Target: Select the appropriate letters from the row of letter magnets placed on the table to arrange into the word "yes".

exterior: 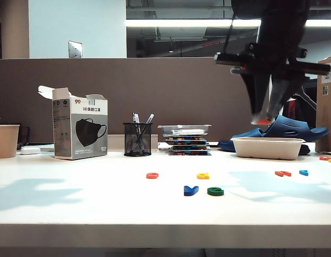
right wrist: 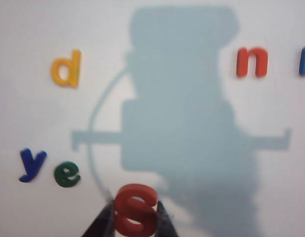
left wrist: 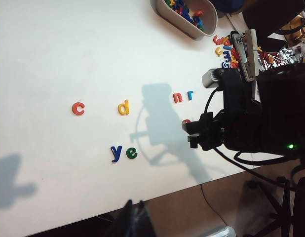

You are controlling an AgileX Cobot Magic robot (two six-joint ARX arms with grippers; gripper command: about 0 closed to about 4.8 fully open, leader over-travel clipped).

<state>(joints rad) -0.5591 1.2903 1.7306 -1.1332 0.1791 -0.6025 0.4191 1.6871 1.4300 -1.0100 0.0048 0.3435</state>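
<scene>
Inventory, left to right across the surface (exterior: 74, 214).

1. My left tool (left wrist: 135, 217): parked at the near left edge of the surface, off the letters. Only dark finger stubs show in its wrist view; I cannot tell whether they are spread or pressed together.
2. Orange-red "c" (exterior: 152, 175): back row, not wanted.
3. Dark blue "y" (exterior: 190, 190): front line, already set down.
4. Yellow "d" (exterior: 203, 175): back row, behind the "y".
5. Green "e" (exterior: 215, 191): just beside the "y" on its right, close but seemingly not touching.
6. Red "s" (right wrist: 136, 210): pinched between the fingers of my right tool (right wrist: 135, 217), carried high above the surface on the right.
7. Orange-red "n" (exterior: 283, 173) and light blue "r" (exterior: 303, 172): back row, far right.

Governing relation: the free slot lies just right of the "e", below my right tool and to its left. The "s" hangs upright to the word's reading line, so I judge it needs lowering, little turning. The right arm is nearer.
</scene>
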